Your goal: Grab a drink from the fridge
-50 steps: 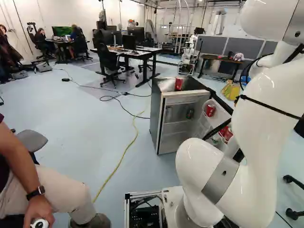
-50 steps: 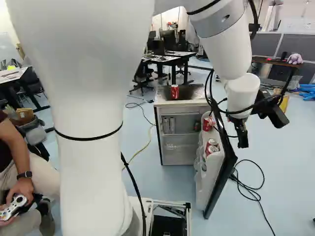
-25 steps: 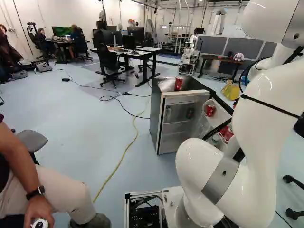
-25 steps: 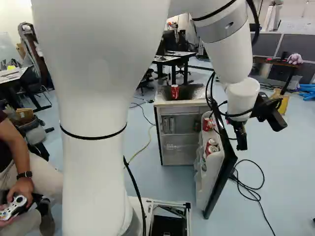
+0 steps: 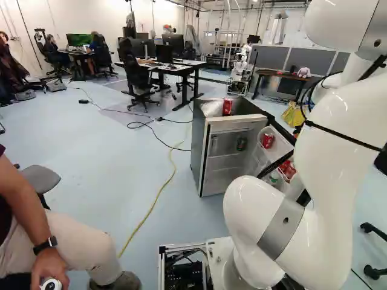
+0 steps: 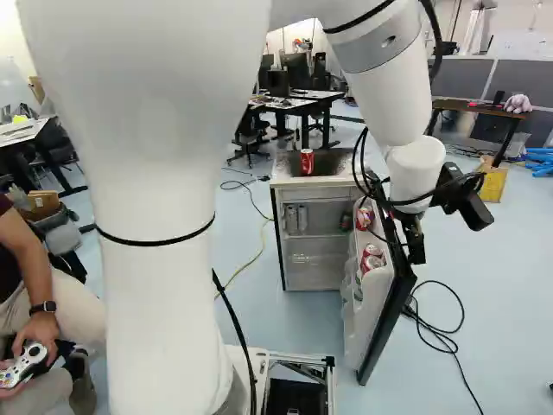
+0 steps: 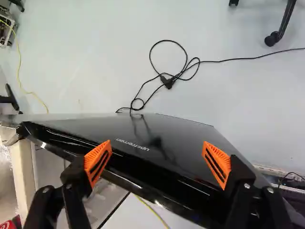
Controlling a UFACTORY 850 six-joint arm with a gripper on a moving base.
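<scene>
Right base view: the red can [image 6: 307, 162] stands upright atop the fridge [image 6: 318, 181], long axis vertical. The gripper [image 6: 417, 251] – fingers wide apart – grips nothing (black door [image 7: 167, 138] beneath).

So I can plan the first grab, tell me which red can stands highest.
The red can on top of the fridge; the red cans in the open door sit lower.

Black cable [image 7: 167, 81] looped on floor, lower than gripper [image 6: 416, 251]. Yellow cord [image 5: 143, 222] on floor, left of gripper. Yellow bag [image 6: 492, 185] beyond, to its right; table [image 6: 480, 109] with plush toy [image 6: 518, 104] farther beyond. Desk [image 5: 187, 63], monitors [image 5: 173, 42], office chair [image 5: 138, 78] far beyond, left.
</scene>
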